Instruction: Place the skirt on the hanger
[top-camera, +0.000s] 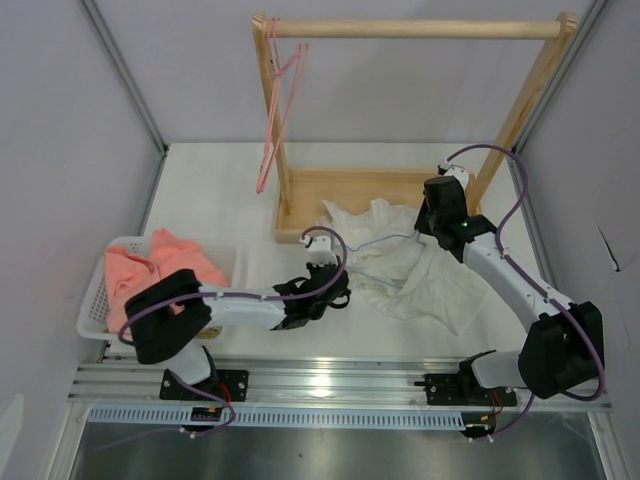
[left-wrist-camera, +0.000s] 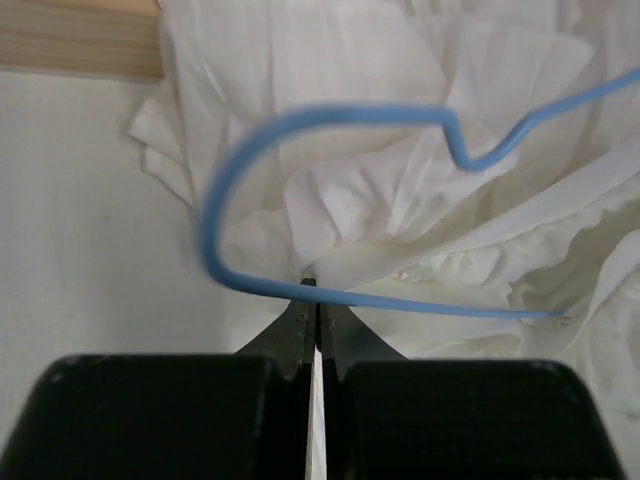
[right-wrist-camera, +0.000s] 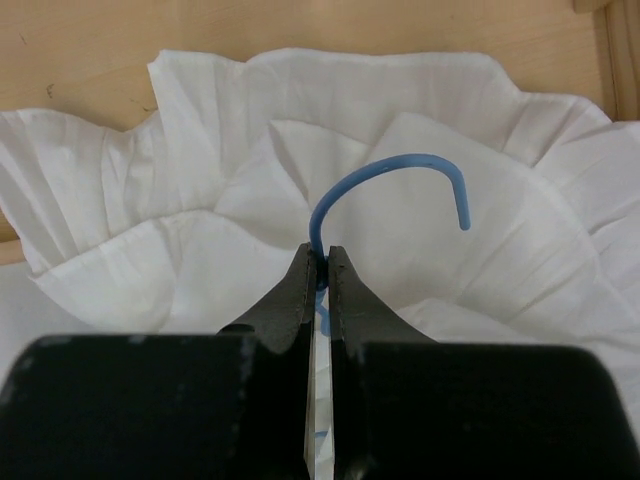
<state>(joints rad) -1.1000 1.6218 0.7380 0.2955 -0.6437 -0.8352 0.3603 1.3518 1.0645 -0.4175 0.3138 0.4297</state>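
the skirt (top-camera: 420, 280) lies crumpled on the white surface (top-camera: 230, 200), in front of the wooden rack (top-camera: 400, 30). its far edge laps onto the rack's base board (top-camera: 340, 185). the hanger (top-camera: 390, 238) is held up over the skirt with one end tucked into it, and from above only a faint blue line across the cloth can be seen.

the left arm (top-camera: 240, 305) reaches in from the near left. in the left wrist view its jaws are closed on the skirt's edge, with the lower run of wire passing in front of them just beside a rounded shoulder bend. the skirt (left-wrist-camera: 400, 200) is bunched under and behind the wire, bare surface (left-wrist-camera: 80, 250) lies to the left, and a strip of base board (left-wrist-camera: 70, 40) crosses the upper left corner.

the right arm (top-camera: 510, 275) comes in from the near right to the far side of the skirt. in the right wrist view its jaws are closed on the hanger (right-wrist-camera: 410, 158) at the foot of the hook. the hook arcs up and to the right, with its tip free over the cloth. the skirt (right-wrist-camera: 200, 250) fans out in ruffled folds beneath it, with the base board (right-wrist-camera: 150, 40) behind.

a pink hanger (top-camera: 268, 125) hangs at the left end of the rack's rail. a white basket (top-camera: 95, 300) holding a pink cloth (top-camera: 150, 265) sits at the near left of the surface, well apart from the skirt.
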